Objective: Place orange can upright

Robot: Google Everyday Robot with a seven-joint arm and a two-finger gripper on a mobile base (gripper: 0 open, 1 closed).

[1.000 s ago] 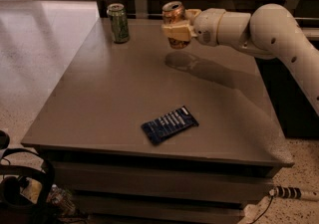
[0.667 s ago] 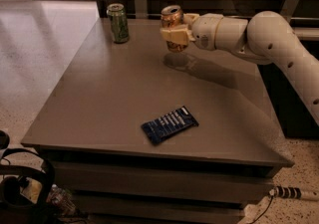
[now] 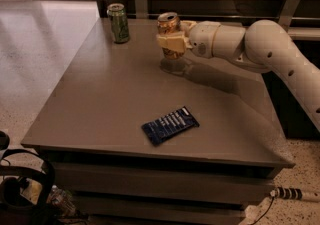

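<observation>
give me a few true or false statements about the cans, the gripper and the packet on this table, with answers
1. The gripper is closed around the orange can, over the far side of the table. True.
2. The orange can lies on its side. False: it is upright in the gripper, silver top up.
3. The green can stands upright near the table's far edge. True.
4. The blue packet leans against the green can. False: it lies flat near the front edge, apart from both cans.
</observation>
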